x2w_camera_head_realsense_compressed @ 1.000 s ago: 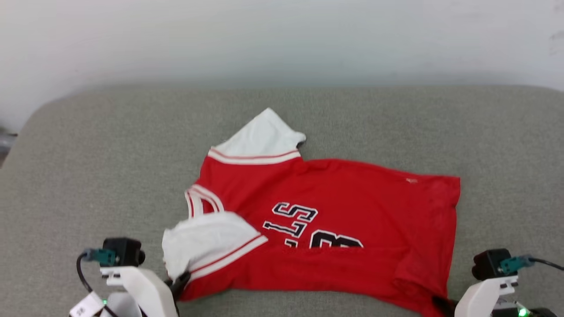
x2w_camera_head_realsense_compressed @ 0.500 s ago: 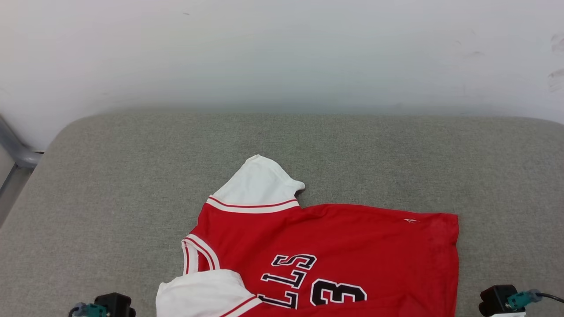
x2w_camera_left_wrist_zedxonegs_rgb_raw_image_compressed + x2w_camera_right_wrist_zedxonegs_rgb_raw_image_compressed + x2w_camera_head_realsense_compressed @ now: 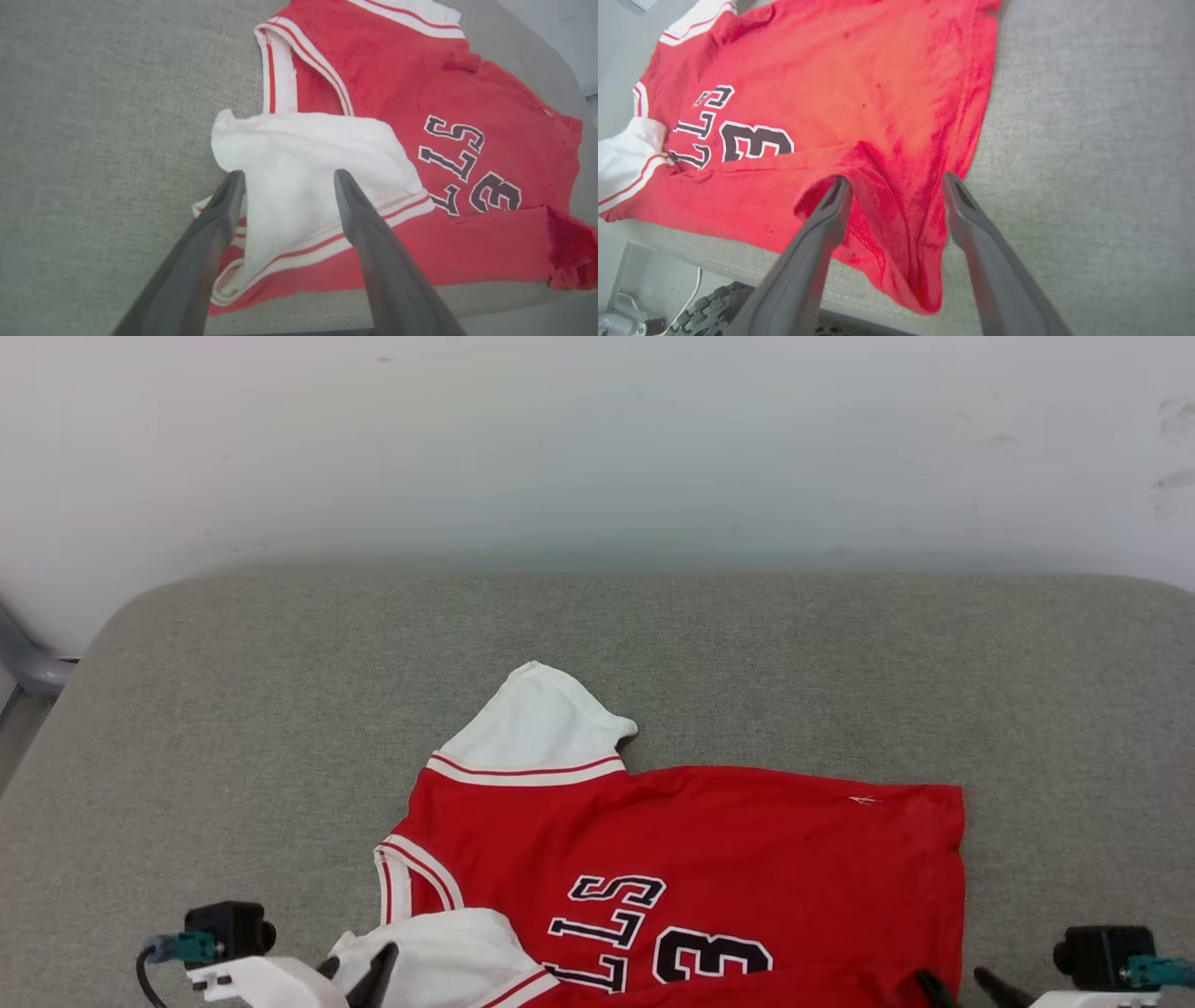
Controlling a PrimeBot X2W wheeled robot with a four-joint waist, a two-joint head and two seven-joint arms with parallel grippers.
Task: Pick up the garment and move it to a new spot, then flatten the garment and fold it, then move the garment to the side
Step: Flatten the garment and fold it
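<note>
The garment (image 3: 709, 840) lies spread on a grey padded surface (image 3: 280, 709), a red jersey with white sleeves and black letters and a "3". Its far sleeve (image 3: 537, 723) points toward the wall. The near sleeve (image 3: 299, 154) is folded over the chest. My left gripper (image 3: 287, 177) is open, its two fingers straddling that white sleeve; it also shows at the bottom left (image 3: 359, 973). My right gripper (image 3: 896, 179) is open over the garment's rumpled hem corner (image 3: 901, 242), which droops at the surface's front edge. Its fingertips (image 3: 929, 985) show at the bottom right.
A white wall (image 3: 597, 448) stands behind the padded surface. A grey metal rail (image 3: 23, 658) runs past its left corner. Below the front edge the right wrist view shows floor, a white cable (image 3: 689, 298) and a knobbly wheel (image 3: 714, 303).
The head camera has tilted up, so the surface and garment sit lower in the picture. Both grippers' fingertips have come back into the bottom edge since half a second ago.
</note>
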